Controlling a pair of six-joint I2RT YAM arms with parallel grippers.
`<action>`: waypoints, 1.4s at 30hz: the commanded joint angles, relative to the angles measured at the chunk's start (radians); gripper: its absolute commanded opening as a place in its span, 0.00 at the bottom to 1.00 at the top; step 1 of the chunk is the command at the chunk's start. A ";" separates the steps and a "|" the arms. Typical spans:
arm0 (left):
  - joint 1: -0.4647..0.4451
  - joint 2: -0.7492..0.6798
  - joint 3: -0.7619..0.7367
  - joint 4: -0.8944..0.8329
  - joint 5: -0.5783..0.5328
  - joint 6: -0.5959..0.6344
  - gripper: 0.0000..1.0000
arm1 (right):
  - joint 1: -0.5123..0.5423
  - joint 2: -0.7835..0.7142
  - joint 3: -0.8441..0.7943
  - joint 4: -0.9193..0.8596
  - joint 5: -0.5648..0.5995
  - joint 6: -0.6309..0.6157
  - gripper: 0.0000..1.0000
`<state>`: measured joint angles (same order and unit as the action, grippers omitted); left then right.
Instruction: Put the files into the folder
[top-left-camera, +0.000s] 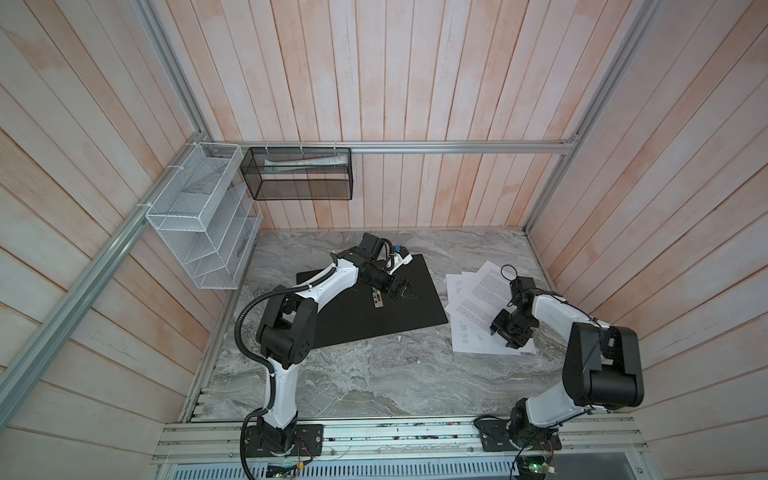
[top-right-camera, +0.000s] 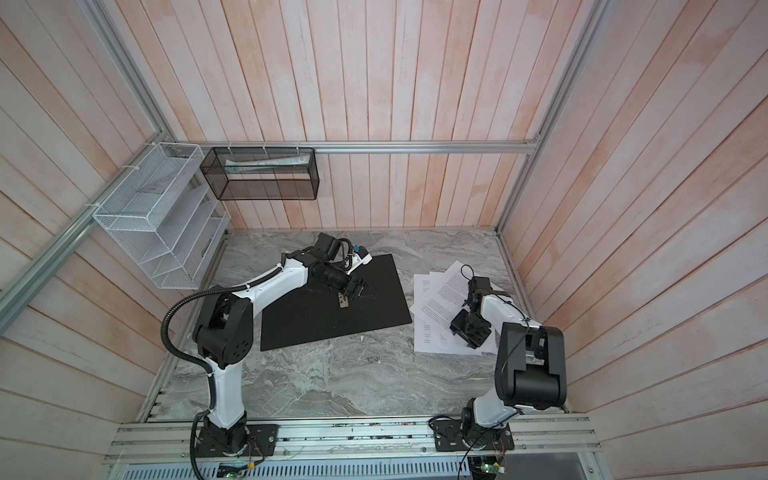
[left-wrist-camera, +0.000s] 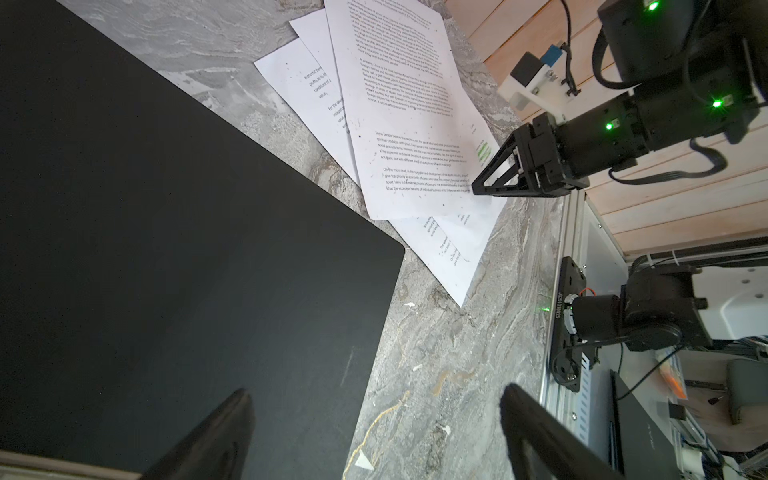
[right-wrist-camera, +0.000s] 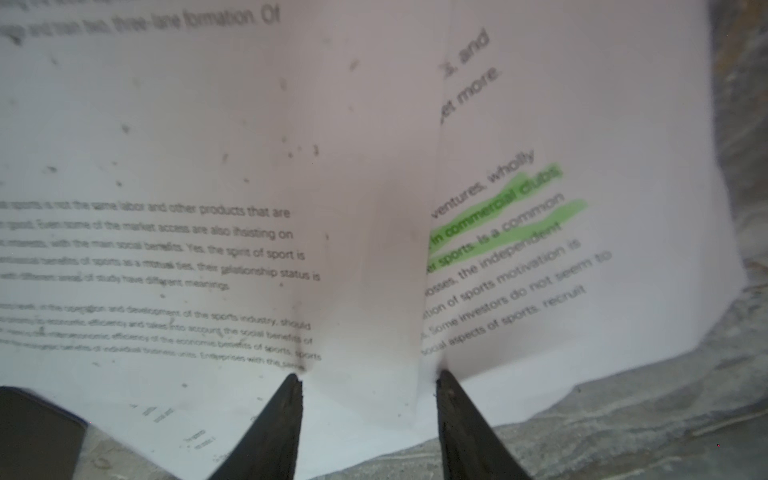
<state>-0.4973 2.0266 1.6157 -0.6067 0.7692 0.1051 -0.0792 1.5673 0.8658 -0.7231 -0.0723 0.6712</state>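
Right gripper (right-wrist-camera: 370, 376) on the fanned files (top-left-camera: 478, 286), folder (top-left-camera: 365, 324) open alongside

The right gripper stands part spread, its tips astride the side edge of the top sheet of the files; a clean pick, I judge, needs the jaws closing on that sheet alone, else lower sheets drag; the files lie fanned at the right of the desk (top-left-camera: 374, 382), bare toward the front, side wall close by; just beside them, mid-desk, the folder lies open, black inside up; over its metal clip (top-left-camera: 377, 300) the left gripper (left-wrist-camera: 374, 390) hangs wide spread, empty.
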 joint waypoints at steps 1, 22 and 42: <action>0.005 -0.025 0.001 -0.004 0.011 0.018 0.94 | 0.004 0.037 -0.017 0.020 0.010 -0.010 0.52; 0.021 -0.040 -0.018 -0.006 0.012 0.022 0.95 | -0.004 0.099 -0.059 0.065 0.078 -0.060 0.13; 0.013 0.013 0.122 -0.040 0.031 -0.008 0.96 | -0.004 -0.179 0.054 -0.087 0.021 -0.065 0.24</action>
<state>-0.4789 2.0171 1.6707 -0.6487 0.7788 0.1062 -0.0818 1.4048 0.8886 -0.7612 -0.0334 0.6079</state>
